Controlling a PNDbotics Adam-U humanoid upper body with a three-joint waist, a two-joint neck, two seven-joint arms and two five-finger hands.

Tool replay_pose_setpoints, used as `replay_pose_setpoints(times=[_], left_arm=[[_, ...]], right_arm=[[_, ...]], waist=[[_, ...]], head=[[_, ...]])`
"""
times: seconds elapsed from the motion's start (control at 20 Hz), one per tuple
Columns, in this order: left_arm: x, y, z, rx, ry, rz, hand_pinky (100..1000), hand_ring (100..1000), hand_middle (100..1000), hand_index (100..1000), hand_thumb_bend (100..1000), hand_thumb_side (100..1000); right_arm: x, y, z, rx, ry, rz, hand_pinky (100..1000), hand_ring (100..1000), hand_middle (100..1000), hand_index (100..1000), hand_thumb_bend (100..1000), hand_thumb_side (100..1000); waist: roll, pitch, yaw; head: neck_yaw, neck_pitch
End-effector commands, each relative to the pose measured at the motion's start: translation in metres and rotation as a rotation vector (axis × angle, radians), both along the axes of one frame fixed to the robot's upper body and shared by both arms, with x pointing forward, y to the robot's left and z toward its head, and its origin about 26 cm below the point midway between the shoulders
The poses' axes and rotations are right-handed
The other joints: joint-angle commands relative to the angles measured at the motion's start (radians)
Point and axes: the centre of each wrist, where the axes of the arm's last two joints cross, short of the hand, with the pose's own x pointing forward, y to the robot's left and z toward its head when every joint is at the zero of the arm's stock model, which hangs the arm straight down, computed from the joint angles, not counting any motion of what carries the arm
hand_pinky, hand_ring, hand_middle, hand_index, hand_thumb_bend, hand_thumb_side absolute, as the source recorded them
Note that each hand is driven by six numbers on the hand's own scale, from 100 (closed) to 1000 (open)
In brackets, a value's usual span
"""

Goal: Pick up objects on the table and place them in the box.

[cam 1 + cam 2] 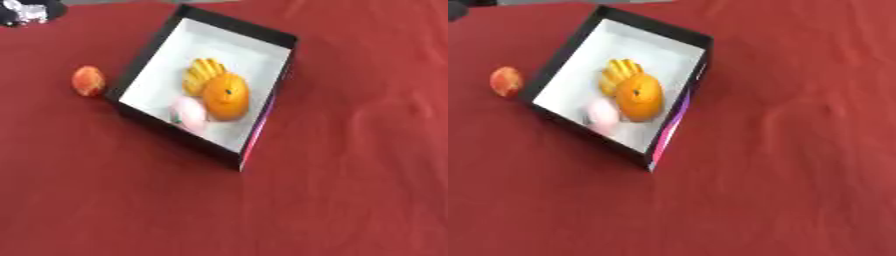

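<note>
A black box [273, 36] with a white floor lies askew on the red cloth. Inside it are a yellow ridged fruit [201, 74], an orange [227, 96] and a pale pink object [188, 114], close together. A red-orange round fruit [88, 80] rests on the cloth just outside the box's left wall. A black and silver shape, seemingly my left hand [26, 12], shows at the top left corner, far from the fruit. My right hand is in no view.
The red tablecloth [350, 175] spreads wide to the right of the box and in front of it, with a few soft wrinkles at the right.
</note>
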Motion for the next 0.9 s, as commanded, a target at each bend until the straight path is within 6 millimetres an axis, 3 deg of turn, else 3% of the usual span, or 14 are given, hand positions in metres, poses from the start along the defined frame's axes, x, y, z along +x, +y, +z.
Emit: replay_pose_setpoints(times=[0.05,0.1,0.35,0.65,0.9], left_arm=[[-0.004,0.022,0.01,0.06,0.015,0.043,870,821,778,902,527,511],[-0.003,0.024,0.008,0.079,0.03,0.044,869,821,778,897,527,549],[0.004,0.027,-0.004,0.135,0.076,0.052,867,824,772,872,558,461],[0.011,0.03,-0.015,0.187,0.099,0.073,861,827,776,870,618,434],[0.019,0.028,-0.032,0.224,0.12,0.096,858,827,781,876,615,420]], right_arm=[[-0.005,0.001,0.014,-0.043,-0.037,-0.015,978,709,707,858,100,704],[-0.005,0.001,0.014,-0.043,-0.036,-0.018,978,709,706,858,100,704],[-0.005,0.001,0.013,-0.037,-0.045,-0.02,978,709,702,858,100,703],[-0.006,0.0,0.014,-0.025,-0.057,-0.025,978,708,699,858,100,711],[-0.006,0.0,0.013,-0.02,-0.054,-0.023,979,707,698,858,100,718]], waist=[[-0.013,-0.039,0.001],[-0.015,-0.036,0.001],[-0.021,-0.025,-0.006],[-0.019,-0.017,-0.016],[-0.017,-0.009,-0.026]], head=[[0.009,-0.003],[0.011,-0.005],[0.022,-0.021],[0.031,-0.031],[0.04,-0.04]])
